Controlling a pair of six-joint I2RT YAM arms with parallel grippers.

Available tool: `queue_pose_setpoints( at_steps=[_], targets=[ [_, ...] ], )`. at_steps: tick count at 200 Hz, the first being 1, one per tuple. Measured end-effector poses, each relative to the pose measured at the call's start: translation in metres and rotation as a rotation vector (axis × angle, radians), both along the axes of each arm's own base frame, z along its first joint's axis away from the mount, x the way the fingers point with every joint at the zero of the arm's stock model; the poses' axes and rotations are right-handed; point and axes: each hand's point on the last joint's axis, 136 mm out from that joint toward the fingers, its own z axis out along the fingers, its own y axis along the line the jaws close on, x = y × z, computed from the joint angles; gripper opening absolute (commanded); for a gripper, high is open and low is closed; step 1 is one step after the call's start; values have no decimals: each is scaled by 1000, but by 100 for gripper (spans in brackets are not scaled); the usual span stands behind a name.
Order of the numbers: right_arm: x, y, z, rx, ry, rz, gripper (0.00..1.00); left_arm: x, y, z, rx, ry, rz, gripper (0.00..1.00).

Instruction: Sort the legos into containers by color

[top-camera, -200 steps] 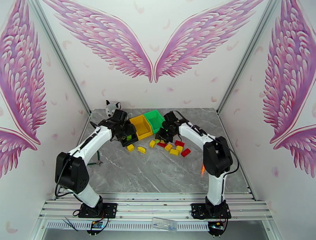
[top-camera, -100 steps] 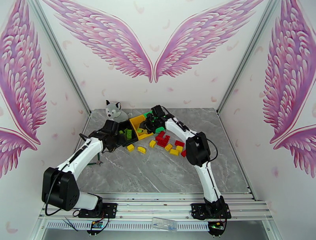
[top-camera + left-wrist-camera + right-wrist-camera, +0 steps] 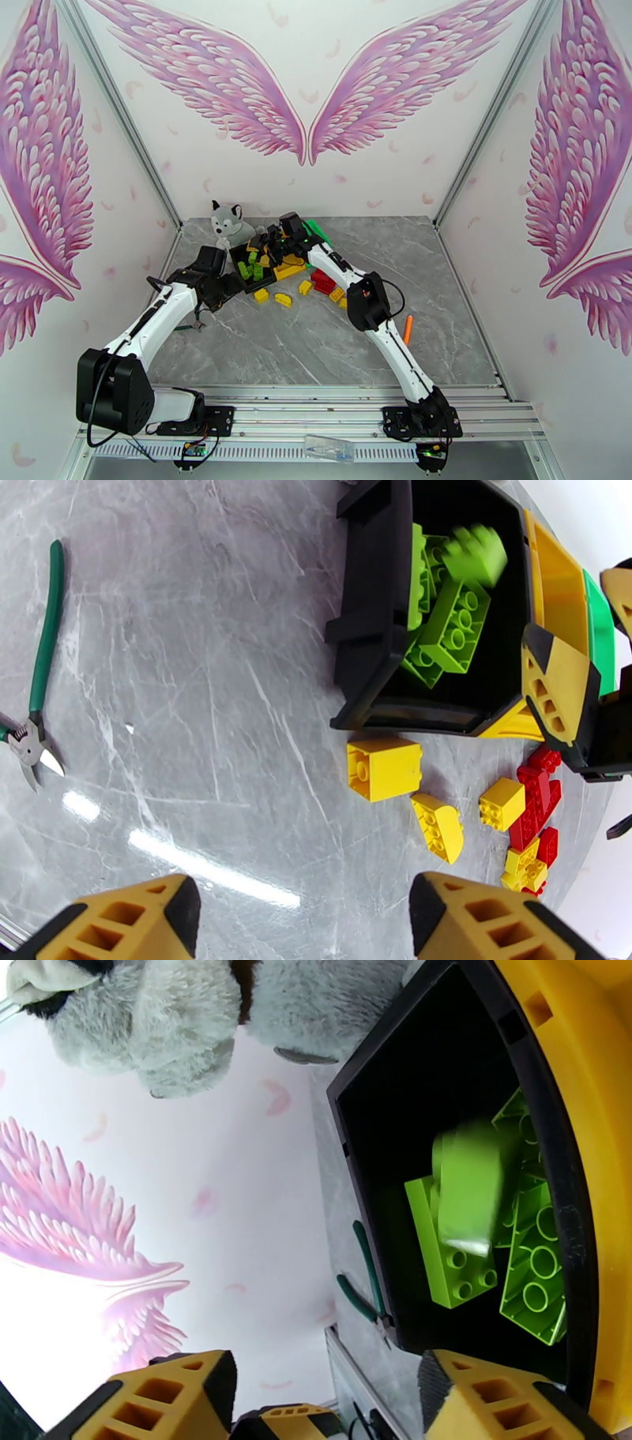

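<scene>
One light green brick [image 3: 470,1189] hangs blurred in mid-fall over the black bin [image 3: 370,614], just let go by the right gripper [image 3: 328,1378], whose fingers now stand spread with nothing between them. A second ago that gripper was pressed shut down at the loose pile; it has since swung across the yellow bin [image 3: 557,567] to reach this drop. The left gripper [image 3: 304,910] has drawn back from the bins and hovers spread and empty above the table. Several green bricks [image 3: 450,626] already lie in the black bin, so the green set looks to be gathering there, not in the green bin [image 3: 600,630]. Yellow bricks [image 3: 385,768] and red bricks [image 3: 537,796] lie unsorted on the marble just in front, so most of the sorting appears to remain.
</scene>
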Motion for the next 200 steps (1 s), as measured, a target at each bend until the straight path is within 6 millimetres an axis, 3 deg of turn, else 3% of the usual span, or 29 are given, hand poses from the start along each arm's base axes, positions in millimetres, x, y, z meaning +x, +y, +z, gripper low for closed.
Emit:
queue_pose_setpoints(
  at_steps=[23,45,108,125,158,200],
  targets=[
    [-2,-2,-1,-11,-21,10,71,0,-1,0,1,0,-6,74],
    [-12,-17,-6,-73,-30,21,75,-1,-5,0,3,0,-26,75],
    [-51,-93,19,-383,-252,81,77,1,-41,-25,-22,52,-111,77],
    [-62,-112,7,-486,-292,119,72,5,-49,-28,-52,55,-114,77],
    [-87,-137,-40,-678,-291,230,65,17,-52,-26,-133,20,-62,79],
    [-116,-125,-55,-781,-373,374,64,31,-32,-25,-220,0,44,82]
  ],
)
